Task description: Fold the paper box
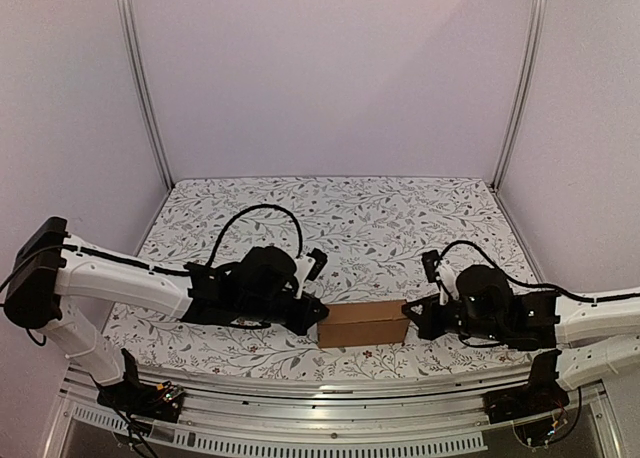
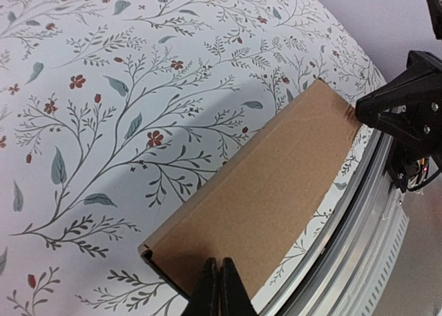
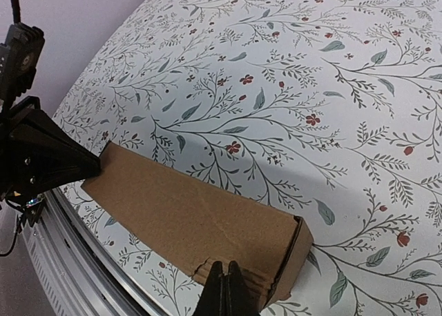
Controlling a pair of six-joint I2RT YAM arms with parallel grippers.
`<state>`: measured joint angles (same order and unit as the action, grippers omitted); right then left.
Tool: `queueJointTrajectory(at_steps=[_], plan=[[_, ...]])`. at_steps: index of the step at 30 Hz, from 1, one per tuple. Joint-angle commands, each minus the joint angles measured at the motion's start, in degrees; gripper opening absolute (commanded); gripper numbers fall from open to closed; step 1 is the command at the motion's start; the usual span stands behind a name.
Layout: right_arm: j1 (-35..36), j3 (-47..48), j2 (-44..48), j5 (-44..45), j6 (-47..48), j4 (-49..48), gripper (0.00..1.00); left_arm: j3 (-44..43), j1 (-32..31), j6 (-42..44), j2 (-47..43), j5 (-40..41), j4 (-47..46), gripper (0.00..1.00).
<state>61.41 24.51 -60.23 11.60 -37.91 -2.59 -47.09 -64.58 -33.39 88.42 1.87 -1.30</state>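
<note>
From above, one folded brown box [image 1: 363,324] lies on the floral desk [image 1: 400,218] near its front edge, between two grippers. The left gripper [image 1: 318,323] meets its left end and the right gripper [image 1: 410,310] its right end.

Left wrist view: the left gripper [image 2: 221,266] is clenched, holding nothing, its tips over the box's [image 2: 269,192] near end. The right gripper [image 2: 360,113] touches the far end.

Right wrist view: the right gripper [image 3: 224,268] is likewise clenched and holds nothing, at the near end of the box [image 3: 186,212].

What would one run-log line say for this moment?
paper box: folded, on table | left gripper: shut, at left end | right gripper: shut, at right end
</note>
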Motion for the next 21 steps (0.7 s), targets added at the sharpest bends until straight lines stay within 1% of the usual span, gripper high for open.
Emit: queueJointTrajectory(at_steps=[1, 5, 9, 12, 15, 17, 19, 21], plan=[[-0.2, 4.1, 6.6, 2.3, 1.3, 9.5, 0.00, 0.3, 0.8, 1.0, 2.5, -0.6, 5.8, 0.03], [-0.2, 8.0, 9.6, 4.9, 4.3, 13.7, 0.00, 0.3, 0.8, 1.0, 2.3, -0.6, 6.0, 0.03], [-0.2, 6.9, 8.9, 5.8, 4.2, 13.6, 0.00, 0.3, 0.8, 0.9, 2.2, -0.6, 6.3, 0.03], [-0.2, 3.2, 4.7, 4.1, 2.2, 9.8, 0.00, 0.3, 0.8, 0.9, 2.2, -0.7, 6.3, 0.02], [-0.2, -0.9, -1.3, 1.8, -1.0, 3.6, 0.00, 0.1, 0.8, 1.0, 2.4, -0.8, 6.4, 0.02], [-0.2, -1.8, -4.9, 0.4, -2.4, 3.1, 0.00, 0.0, 0.8, 1.0, 2.4, -0.9, 6.5, 0.02], [-0.2, -2.0, -6.5, -0.6, -2.7, 3.1, 0.00, 0.1, 0.8, 1.0, 2.5, -0.9, 6.5, 0.02], [-0.2, -1.8, -5.7, -0.3, -2.5, 3.8, 0.00, 0.1, 0.8, 1.0, 2.5, -0.9, 6.6, 0.02]])
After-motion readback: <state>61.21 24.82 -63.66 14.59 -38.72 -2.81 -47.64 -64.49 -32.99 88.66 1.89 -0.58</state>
